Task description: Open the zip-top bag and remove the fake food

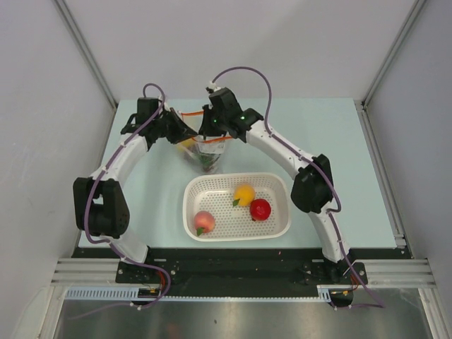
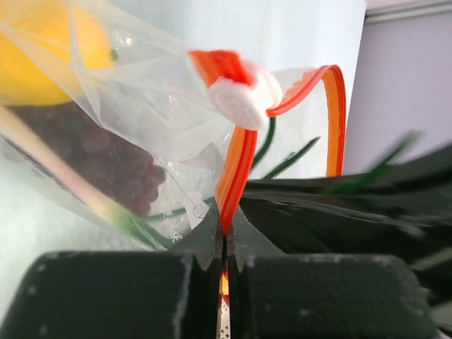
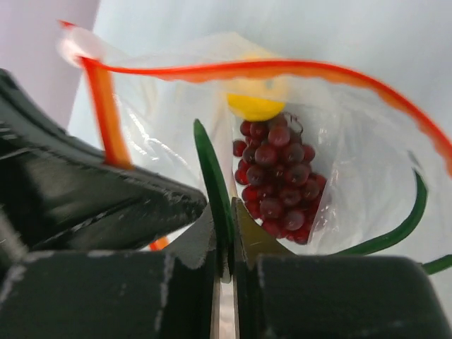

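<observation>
**Step in hand:** taking the fake food out of the open zip-top bag (image 1: 207, 157).

**Location.** The bag sat at the far centre of the desk (image 1: 332, 141), between both hands and just beyond the white basket (image 1: 236, 176). Its mouth was spread open. Whether it rested on the desk or hung clear could not be told.

**Hand states.**
- The left hand (image 2: 224, 244) had its jaws fully closed, pinching the bag rim at the orange zip strip (image 2: 236, 169).
- The right hand (image 3: 226, 244) was inside the mouth, jaws all but closed on a green onion stalk (image 3: 212, 169). Whether bag film was also caught could not be told.

**Contents.** The grapes (image 3: 275, 176) and a yellow piece (image 3: 256, 106) lay deeper in the bag. A peach (image 1: 205, 221), an orange fruit (image 1: 244, 193) and a red fruit (image 1: 260, 209) lay in the basket, so approx. half done by est.

**Procedure req'd.**
- The left pinch had to serve as a fixed anchor — no slack at the rim.
- The stalk needed a slow, straight pull out along the bag's axis.
- If the bag rose w/ the stalk, film was probably trapped — release and regrip.
- The stalk looked thin and smooth, so slip was likely.
</observation>
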`<state>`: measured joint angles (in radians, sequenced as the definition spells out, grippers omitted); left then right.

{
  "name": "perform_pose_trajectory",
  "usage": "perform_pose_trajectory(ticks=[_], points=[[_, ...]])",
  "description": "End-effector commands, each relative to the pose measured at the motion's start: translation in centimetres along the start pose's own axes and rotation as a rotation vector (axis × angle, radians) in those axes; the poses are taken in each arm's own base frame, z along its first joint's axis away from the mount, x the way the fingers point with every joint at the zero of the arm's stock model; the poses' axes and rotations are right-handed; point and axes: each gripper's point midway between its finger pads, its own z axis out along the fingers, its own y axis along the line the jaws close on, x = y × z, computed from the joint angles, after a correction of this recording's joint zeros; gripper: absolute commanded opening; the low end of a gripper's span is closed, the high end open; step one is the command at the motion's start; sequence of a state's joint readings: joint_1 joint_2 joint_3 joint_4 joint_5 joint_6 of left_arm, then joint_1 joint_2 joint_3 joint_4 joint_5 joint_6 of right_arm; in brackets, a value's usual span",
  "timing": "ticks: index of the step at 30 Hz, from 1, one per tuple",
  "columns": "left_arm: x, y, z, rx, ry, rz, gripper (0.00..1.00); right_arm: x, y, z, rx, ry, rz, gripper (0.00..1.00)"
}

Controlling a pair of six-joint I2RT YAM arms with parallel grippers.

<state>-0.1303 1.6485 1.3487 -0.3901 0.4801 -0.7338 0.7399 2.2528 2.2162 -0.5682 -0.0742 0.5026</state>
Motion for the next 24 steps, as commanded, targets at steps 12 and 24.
perform_pose_trajectory(ticks=[12,24], points=[[-1.0,-0.5,0.0,0.017,-0.031,0.017,0.00,-13.1,9.5,-11.7,-0.207,-0.393,-0.102,0.00],[-1.2,-0.2,-0.2,0.012,-0.036,0.018,0.00,-17.3,9.9,-19.0,-0.191,-0.551,-0.109,0.00]])
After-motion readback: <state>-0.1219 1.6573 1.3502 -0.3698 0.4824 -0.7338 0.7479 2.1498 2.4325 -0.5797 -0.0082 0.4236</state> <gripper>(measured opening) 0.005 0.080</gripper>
